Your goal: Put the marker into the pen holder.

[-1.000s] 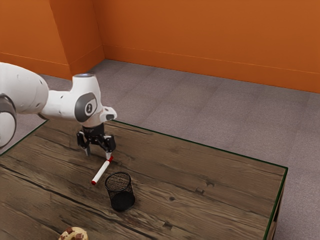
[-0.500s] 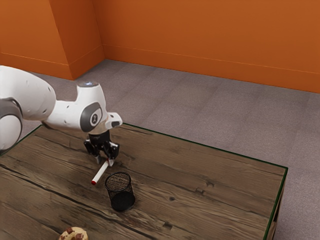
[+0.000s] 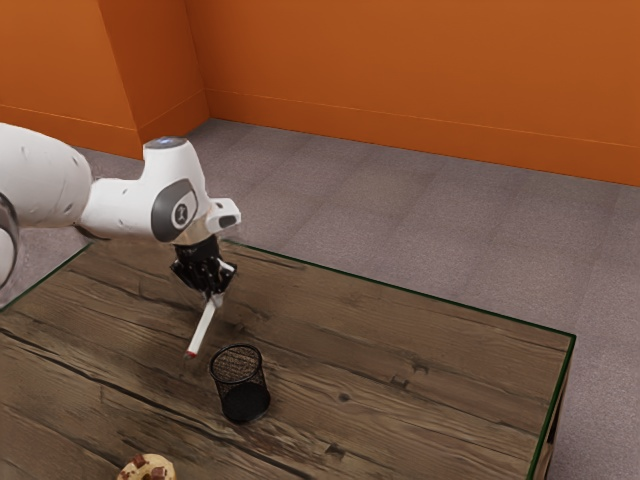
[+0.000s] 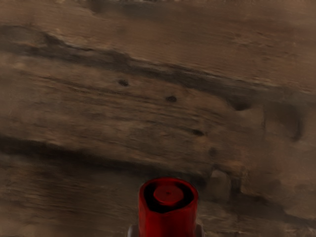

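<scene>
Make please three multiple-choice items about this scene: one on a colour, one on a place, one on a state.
1. What colour is the pen holder?
A. White
B. Black
C. Orange

2. Where is the marker?
A. Inside the pen holder
B. On the floor
C. In the gripper

3. How does the pen holder stand on the table?
A. Upright
B. On its side
C. Upside down

1: B, its mesh and its base are black in the exterior view.
2: C, the fingers hold it near one end, and its other end slants down outside the pen holder.
3: A, its round open rim is at the top and its base on the wood.
</scene>
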Robot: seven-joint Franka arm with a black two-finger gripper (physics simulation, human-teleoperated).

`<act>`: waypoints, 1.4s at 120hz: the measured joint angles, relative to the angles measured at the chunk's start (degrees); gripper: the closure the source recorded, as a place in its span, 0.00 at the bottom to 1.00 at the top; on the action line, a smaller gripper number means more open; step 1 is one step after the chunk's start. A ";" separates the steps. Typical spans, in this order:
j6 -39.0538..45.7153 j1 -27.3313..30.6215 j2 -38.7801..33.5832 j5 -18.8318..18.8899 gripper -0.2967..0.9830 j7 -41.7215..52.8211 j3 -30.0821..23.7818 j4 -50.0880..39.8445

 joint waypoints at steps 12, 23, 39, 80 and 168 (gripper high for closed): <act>-4.80 -0.51 -12.55 2.12 0.83 -0.33 0.10 -0.02; -10.39 -1.66 -20.10 3.82 0.84 -0.52 0.09 -0.02; -17.53 -3.47 -28.28 5.35 0.85 -0.69 -0.11 -3.37; -16.76 -16.16 -23.16 5.84 0.85 -2.29 -0.34 -6.66; -14.97 -17.97 -21.05 6.43 0.74 -3.94 2.28 -7.21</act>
